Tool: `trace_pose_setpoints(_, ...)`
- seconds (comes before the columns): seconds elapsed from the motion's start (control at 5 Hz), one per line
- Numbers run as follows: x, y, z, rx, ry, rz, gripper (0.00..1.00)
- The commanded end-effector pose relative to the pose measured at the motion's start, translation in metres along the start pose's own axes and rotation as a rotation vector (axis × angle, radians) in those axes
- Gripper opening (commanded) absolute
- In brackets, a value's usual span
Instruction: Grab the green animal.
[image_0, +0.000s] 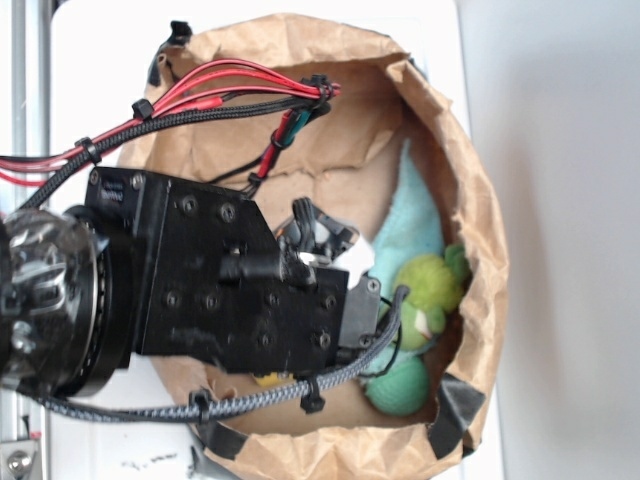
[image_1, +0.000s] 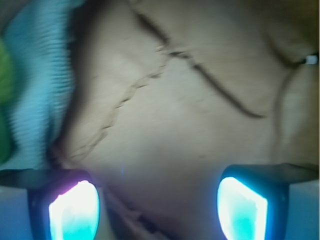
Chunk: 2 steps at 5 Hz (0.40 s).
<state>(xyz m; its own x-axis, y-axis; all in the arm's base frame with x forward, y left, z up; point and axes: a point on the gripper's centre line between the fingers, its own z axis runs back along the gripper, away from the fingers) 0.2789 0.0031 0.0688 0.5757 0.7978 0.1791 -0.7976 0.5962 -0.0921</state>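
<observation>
The green animal, a lime-green plush with a pale beak, lies against the right inner wall of a brown paper bag. It sits between a teal cloth and a darker green ball. My arm reaches into the bag from the left, and its front end stops just left of the plush. In the wrist view my gripper is open, with only crumpled brown paper between the fingers. The teal cloth lies to the left there, with a sliver of lime green at the frame's edge.
The bag's rolled rim rings the whole work area, with black tape at its lower right. Red and black cables cross over the bag's top left. A small yellow thing peeks out under the arm. White surface surrounds the bag.
</observation>
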Motion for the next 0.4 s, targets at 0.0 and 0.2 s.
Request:
trace_pose_setpoints(0.0, 0.034, 0.001, 0.021, -0.181, -0.021, -0.015, 1.0)
trace_pose_setpoints(0.2, 0.042, 0.003, 0.048, -0.232, 0.047, -0.009, 1.0)
